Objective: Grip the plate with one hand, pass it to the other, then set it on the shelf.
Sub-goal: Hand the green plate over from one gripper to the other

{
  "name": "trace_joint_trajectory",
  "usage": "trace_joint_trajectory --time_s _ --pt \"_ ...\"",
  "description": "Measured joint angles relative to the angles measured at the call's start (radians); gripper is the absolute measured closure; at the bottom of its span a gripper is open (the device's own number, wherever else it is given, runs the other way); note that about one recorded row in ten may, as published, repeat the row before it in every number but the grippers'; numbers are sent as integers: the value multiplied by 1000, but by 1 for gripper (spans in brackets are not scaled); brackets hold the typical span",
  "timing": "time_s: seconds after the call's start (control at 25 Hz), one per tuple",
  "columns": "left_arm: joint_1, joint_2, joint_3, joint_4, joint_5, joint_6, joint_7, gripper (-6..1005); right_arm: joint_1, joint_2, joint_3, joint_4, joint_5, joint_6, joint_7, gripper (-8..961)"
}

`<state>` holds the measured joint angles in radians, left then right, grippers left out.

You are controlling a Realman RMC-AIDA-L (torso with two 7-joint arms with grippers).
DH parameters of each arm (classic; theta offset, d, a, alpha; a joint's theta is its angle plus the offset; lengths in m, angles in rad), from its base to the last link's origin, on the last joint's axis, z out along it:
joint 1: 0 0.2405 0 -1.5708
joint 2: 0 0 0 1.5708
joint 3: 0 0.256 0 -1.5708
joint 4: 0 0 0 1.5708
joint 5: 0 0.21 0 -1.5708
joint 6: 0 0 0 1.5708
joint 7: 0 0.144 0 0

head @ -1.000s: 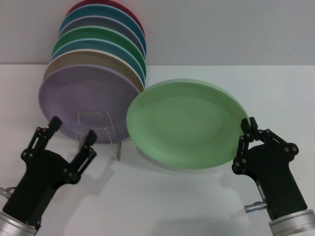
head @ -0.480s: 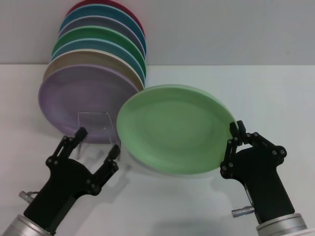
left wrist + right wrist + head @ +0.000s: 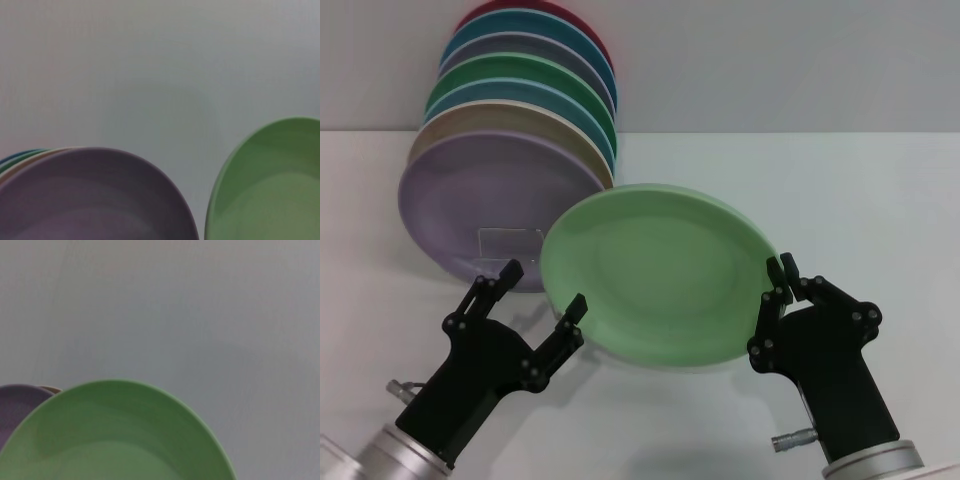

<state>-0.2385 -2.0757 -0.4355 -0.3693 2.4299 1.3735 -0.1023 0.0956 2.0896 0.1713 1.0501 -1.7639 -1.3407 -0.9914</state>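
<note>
The pale mint-green plate hangs tilted above the table, face toward me, and also fills part of the left wrist view and the right wrist view. My right gripper is shut on the plate's right rim. My left gripper stands open at the plate's lower left rim, one fingertip against the edge. The shelf is a clear wire rack behind the left gripper, mostly hidden by it and the plate.
A row of coloured plates leans in the rack at the back left, with a lilac-purple plate in front, a tan one, and an emerald-green plate behind. White table extends to the right.
The right gripper has carried the plate leftward and nearer. The left gripper has moved right and down to the plate's left rim.
</note>
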Motion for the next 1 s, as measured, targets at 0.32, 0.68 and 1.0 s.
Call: trace_joint_trajectory --time_s 0.32,0.68,1.0 --pt "-19 0 -4 -3 -3 -22 0 198 0 -4 -12 8 0 -1 -11 932" --pt "-30 -1 -21 3 -9 -33 -3 198 3 -5 -18 9 0 -6 -19 932" --pt "-35 0 -22 5 -9 -33 0 482 4 -6 -18 10 0 -7 -21 932"
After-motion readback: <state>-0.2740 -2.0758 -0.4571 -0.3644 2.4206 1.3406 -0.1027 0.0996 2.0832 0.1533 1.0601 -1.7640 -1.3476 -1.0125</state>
